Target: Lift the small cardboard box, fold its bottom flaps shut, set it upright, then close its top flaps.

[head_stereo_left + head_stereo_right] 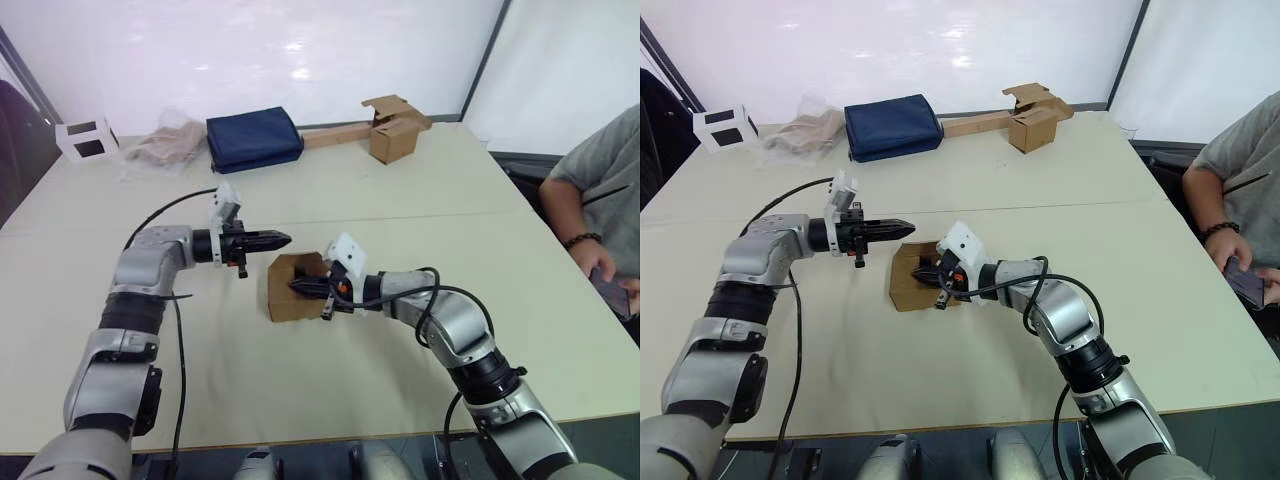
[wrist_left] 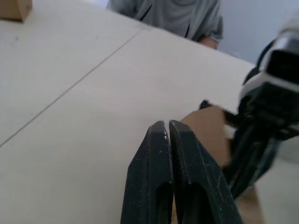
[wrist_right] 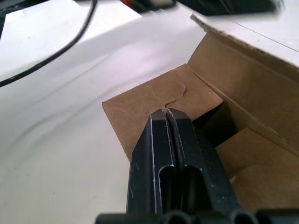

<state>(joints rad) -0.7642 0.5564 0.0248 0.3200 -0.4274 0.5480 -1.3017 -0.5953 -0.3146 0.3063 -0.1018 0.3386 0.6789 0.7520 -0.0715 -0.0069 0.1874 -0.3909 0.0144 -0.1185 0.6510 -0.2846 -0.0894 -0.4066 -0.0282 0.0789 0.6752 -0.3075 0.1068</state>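
The small cardboard box (image 1: 284,300) stands upright in the middle of the table, one open end facing up. My right gripper (image 1: 298,287) reaches into that opening, shut with nothing between its fingers. In the right wrist view its tips (image 3: 166,113) sit against a folded inner flap (image 3: 140,105), with an outer flap (image 3: 252,79) standing open beside them. Whether these are the bottom flaps or the top flaps I cannot tell. My left gripper (image 1: 281,239) is shut and empty, hovering just beyond the box's upper far edge (image 2: 210,128).
At the table's far side stand another brown box (image 1: 393,138) joined to a long cardboard strip, a navy bag (image 1: 253,138), a crumpled plastic bag (image 1: 160,148) and a small white box (image 1: 85,138). A person (image 1: 600,190) sits at the right edge.
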